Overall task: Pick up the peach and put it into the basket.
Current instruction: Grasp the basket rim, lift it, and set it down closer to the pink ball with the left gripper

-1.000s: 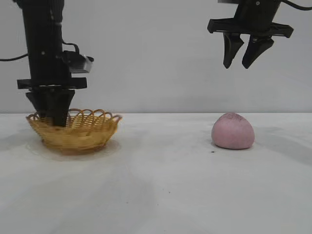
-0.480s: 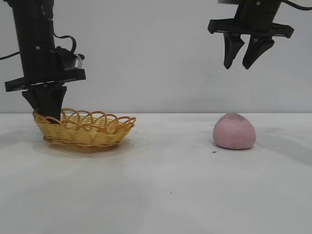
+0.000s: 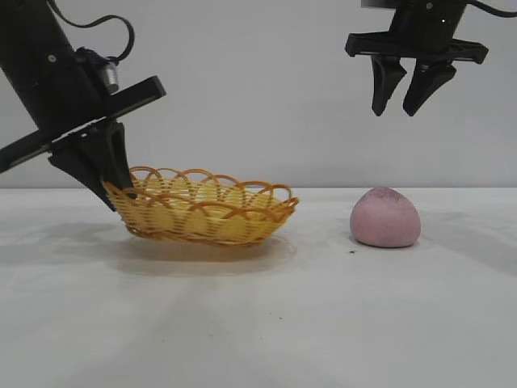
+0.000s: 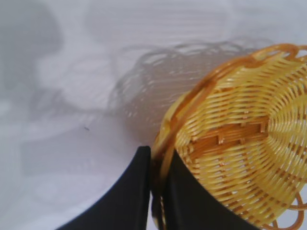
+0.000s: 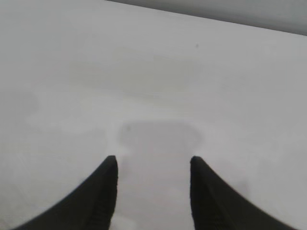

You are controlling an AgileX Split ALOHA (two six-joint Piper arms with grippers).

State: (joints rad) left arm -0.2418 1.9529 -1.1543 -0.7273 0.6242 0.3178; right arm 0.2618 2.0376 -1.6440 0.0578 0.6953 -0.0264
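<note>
The yellow-orange wicker basket (image 3: 206,214) sits on the white table left of centre, tilted slightly. My left gripper (image 3: 111,192) is shut on the basket's left rim, its arm leaning over from the left. In the left wrist view the rim (image 4: 163,143) runs between the two black fingers (image 4: 132,191) of the gripper (image 4: 157,155). The dusty-pink peach (image 3: 385,217) rests on the table at the right, apart from the basket. My right gripper (image 3: 401,105) hangs open and empty high above the peach. The right wrist view shows its gripper (image 5: 152,163) over bare table only.
The white table (image 3: 266,323) stretches in front of both objects. A grey wall stands behind. A small dark speck (image 3: 352,251) lies on the table just left of the peach.
My left gripper has dragged the basket to the right, toward the peach, and the arm now leans over. The peach and the right gripper have stayed put.
</note>
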